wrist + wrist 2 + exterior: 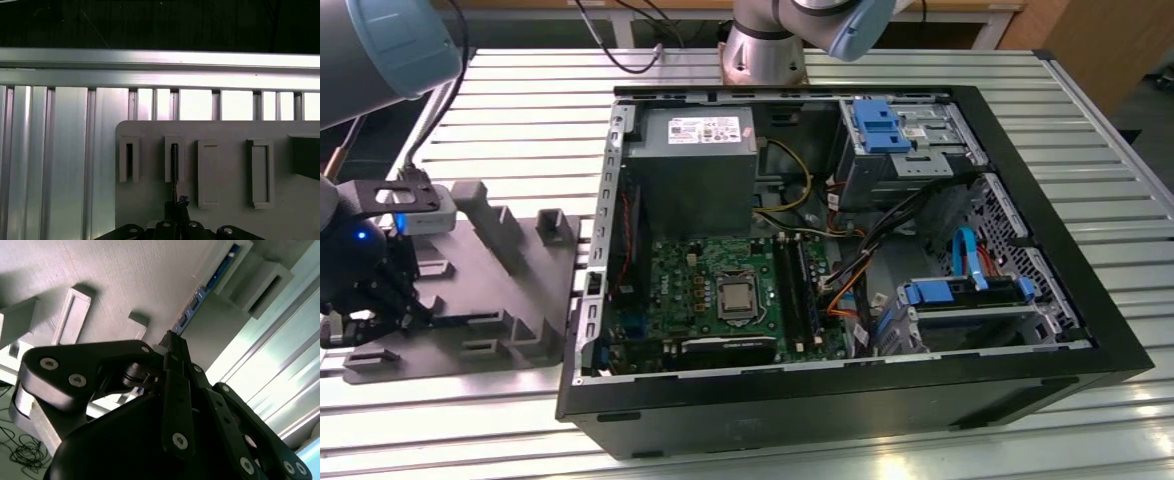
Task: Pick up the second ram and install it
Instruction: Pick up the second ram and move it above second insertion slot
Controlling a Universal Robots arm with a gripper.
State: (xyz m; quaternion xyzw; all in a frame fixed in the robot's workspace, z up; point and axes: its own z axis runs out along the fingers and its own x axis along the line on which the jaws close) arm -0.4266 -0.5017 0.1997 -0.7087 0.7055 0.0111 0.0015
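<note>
In the second wrist view the second ram [207, 287] is a thin blue-green strip standing on edge in a grey holder [125, 285]. My gripper [171, 342] has its fingertips pressed together over the strip's near end. The first wrist view shows the stick edge-on as a dark line [174, 167] in one slot of the holder plate [225, 132], running down into my gripper [176, 212]. In the exterior view my gripper [367, 310] hangs over the grey holder [494, 290] at the exterior view's left, far from the green motherboard [720, 285].
An open black computer case [854, 400] lies on the ribbed aluminium table [520, 110]. Inside are a grey power supply [687, 160], long black memory slots [798, 290], orange and yellow cables, and blue drive brackets [961, 290]. The holder has several raised posts and slots.
</note>
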